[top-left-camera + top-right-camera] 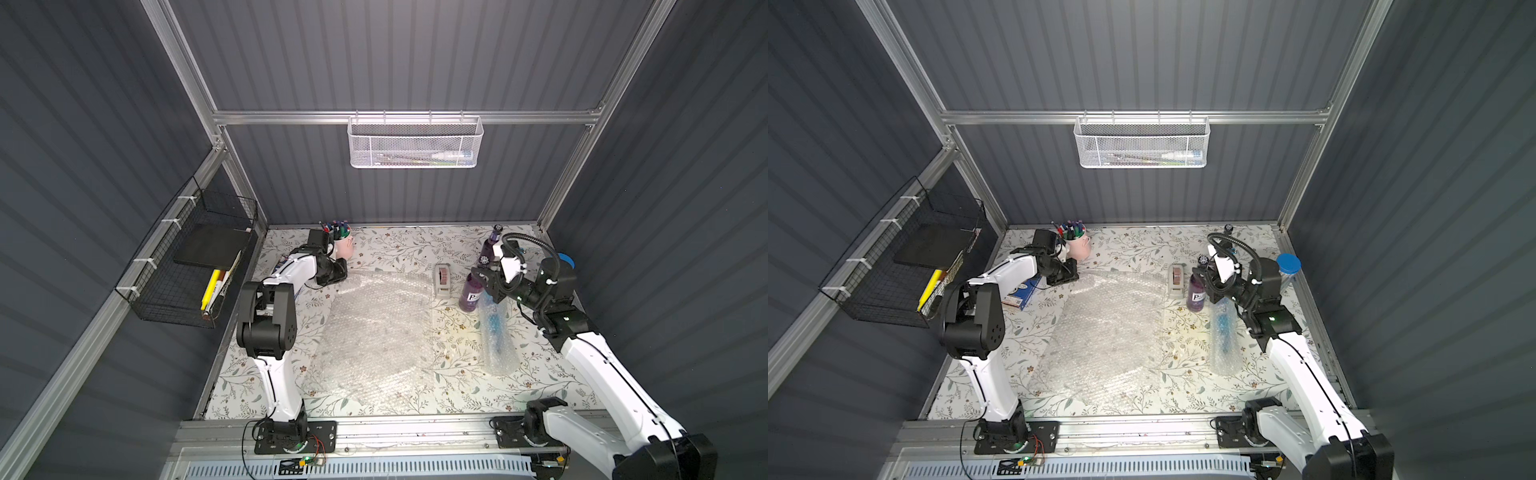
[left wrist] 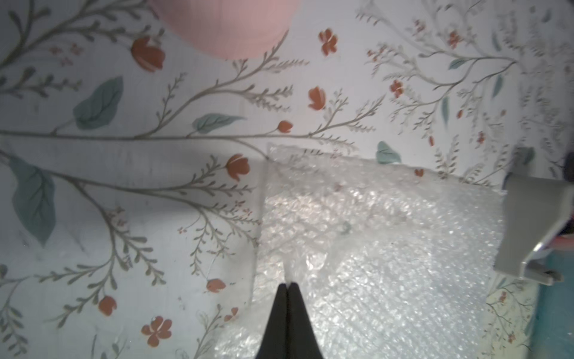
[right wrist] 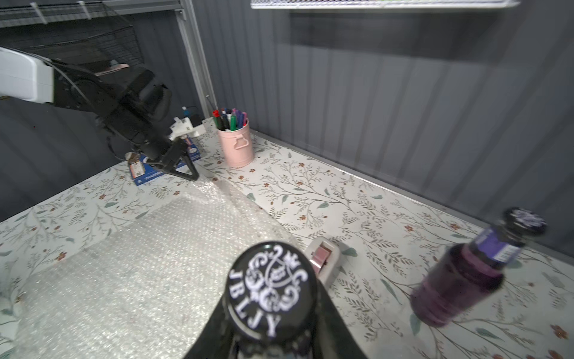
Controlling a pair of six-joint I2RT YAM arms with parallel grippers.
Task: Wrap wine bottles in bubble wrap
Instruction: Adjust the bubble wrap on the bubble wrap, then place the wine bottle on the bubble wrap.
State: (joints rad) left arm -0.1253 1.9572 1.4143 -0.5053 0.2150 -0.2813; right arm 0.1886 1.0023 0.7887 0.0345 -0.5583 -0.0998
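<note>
A flat sheet of bubble wrap [image 1: 374, 332] [image 1: 1108, 332] lies mid-table. My left gripper [image 2: 287, 284] [image 1: 332, 277] is shut on its far left corner, and the film is pinched between the black fingertips. My right gripper [image 3: 270, 314] [image 1: 485, 277] is shut on the neck of an upright purple wine bottle [image 1: 469, 297] [image 1: 1196, 296], under its black patterned cap [image 3: 268, 287]. A second purple bottle [image 3: 459, 279] [image 1: 493, 241] stands behind it near the back wall. The blue bottle [image 1: 495, 328] [image 1: 1223, 330] lies rolled inside another bubble wrap sheet, just in front of the right gripper.
A grey tape dispenser [image 1: 441, 280] [image 3: 324, 261] stands between the sheet and the held bottle. A pink cup of markers [image 1: 344, 246] [image 3: 236, 146] is at the back left, a blue box [image 1: 1023, 293] lies under the left arm, and a blue-lidded tube [image 1: 1288, 266] stands by the right wall.
</note>
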